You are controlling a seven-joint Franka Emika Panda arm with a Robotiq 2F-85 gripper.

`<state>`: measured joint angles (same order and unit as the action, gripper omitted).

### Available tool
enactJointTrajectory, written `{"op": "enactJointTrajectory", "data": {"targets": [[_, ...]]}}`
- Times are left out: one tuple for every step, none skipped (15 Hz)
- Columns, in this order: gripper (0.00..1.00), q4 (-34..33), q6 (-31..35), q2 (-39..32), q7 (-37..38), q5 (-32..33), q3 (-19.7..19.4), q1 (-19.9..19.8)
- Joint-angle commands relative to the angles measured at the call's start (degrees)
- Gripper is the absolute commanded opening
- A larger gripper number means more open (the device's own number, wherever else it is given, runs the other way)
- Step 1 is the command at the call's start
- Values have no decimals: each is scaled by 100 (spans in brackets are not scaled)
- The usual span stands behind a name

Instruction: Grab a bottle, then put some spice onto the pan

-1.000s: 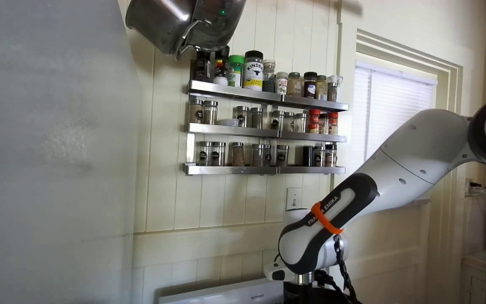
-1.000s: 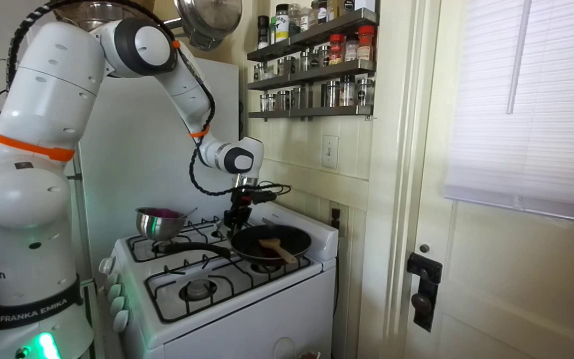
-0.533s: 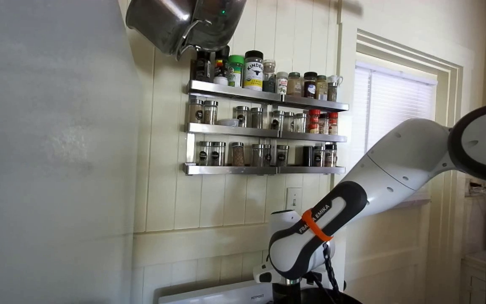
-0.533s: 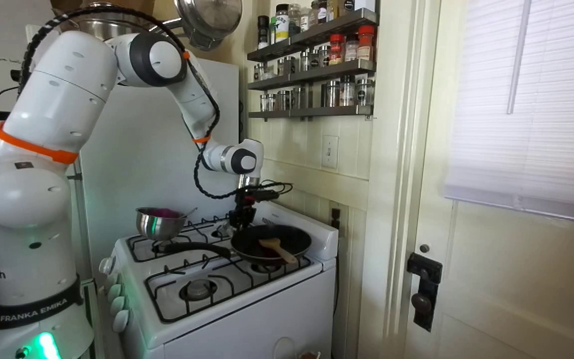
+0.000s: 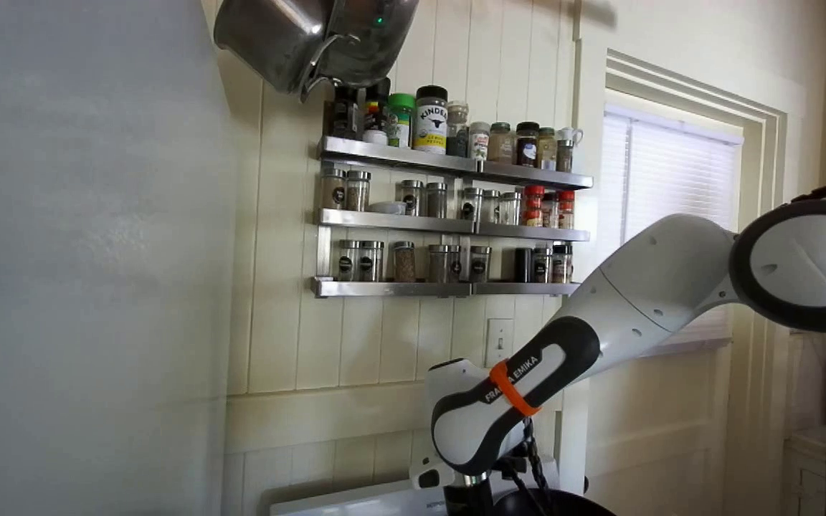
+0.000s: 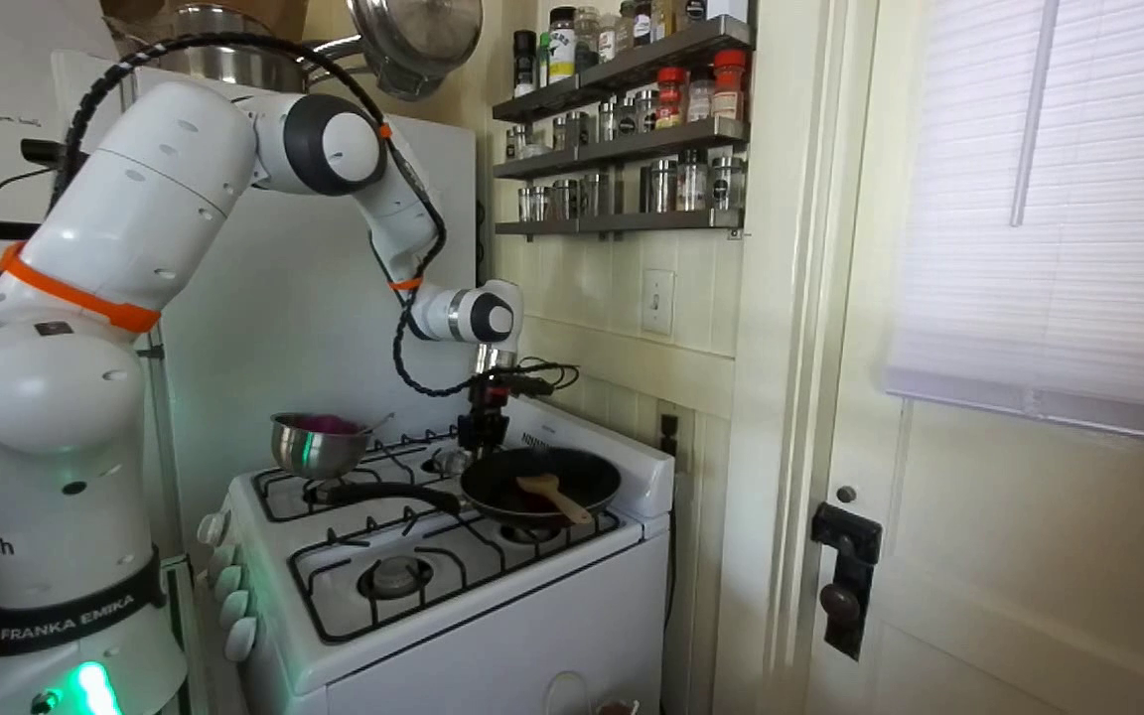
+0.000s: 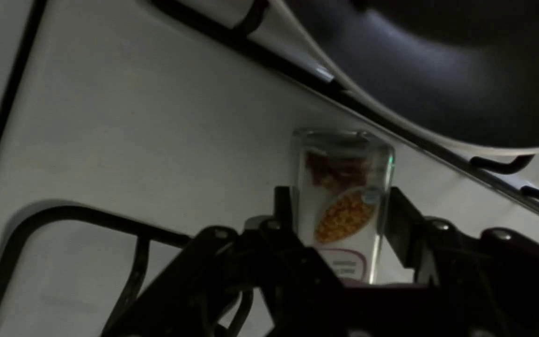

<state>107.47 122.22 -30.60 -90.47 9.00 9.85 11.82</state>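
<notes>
A clear spice bottle (image 7: 344, 215) with a label picturing orange-red flakes lies between the fingers (image 7: 282, 206) of my gripper (image 7: 337, 192) in the wrist view. Both fingers press against its sides, and one end reaches past the fingertips. The dark pan (image 7: 442, 93) is at upper right in the wrist view, apart from the bottle. In an exterior view my gripper (image 6: 481, 442) points down just behind the pan (image 6: 587, 475); its fingertips and the bottle are hard to make out there. In an exterior view only the pan's rim (image 5: 571, 505) shows at the bottom edge.
A wooden spoon (image 6: 554, 499) lies in the pan, whose handle (image 6: 393, 492) reaches left. A steel bowl (image 6: 319, 452) stands on the stove (image 6: 473, 621). Shelves (image 5: 399, 221) with several spice jars and a light switch (image 5: 499, 342) are on the wall. A steel pot (image 5: 277, 39) hangs above.
The arm has shifted left in an exterior view, uncovering more of the pan's rim. In an exterior view the elbow has lowered and moved right while the gripper stays near the pan's back edge.
</notes>
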Motion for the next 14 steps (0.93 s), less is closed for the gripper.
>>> {"op": "enactJointTrajectory", "data": {"targets": [[84,-360,-294,-356,238,226,63,33],[91,-398,-314,-404,234,219,77,23],[98,-404,-313,-419,247,219,85,22],[100,-398,-296,-418,251,211,95,15],[100,-323,-243,-352,250,193,117,4],[100,-208,-150,-259,291,209,125,15],[100,-1,-7,-89,301,244,153,28],[100,187,149,60,332,268,184,38],[100,351,284,189,363,264,224,35],[100,579,418,354,375,191,292,3],[100,798,555,513,406,183,326,-8],[100,1210,919,793,464,207,347,-36],[100,1504,1278,1018,531,175,369,-78],[100,1786,1682,1232,641,138,376,-107]]}}
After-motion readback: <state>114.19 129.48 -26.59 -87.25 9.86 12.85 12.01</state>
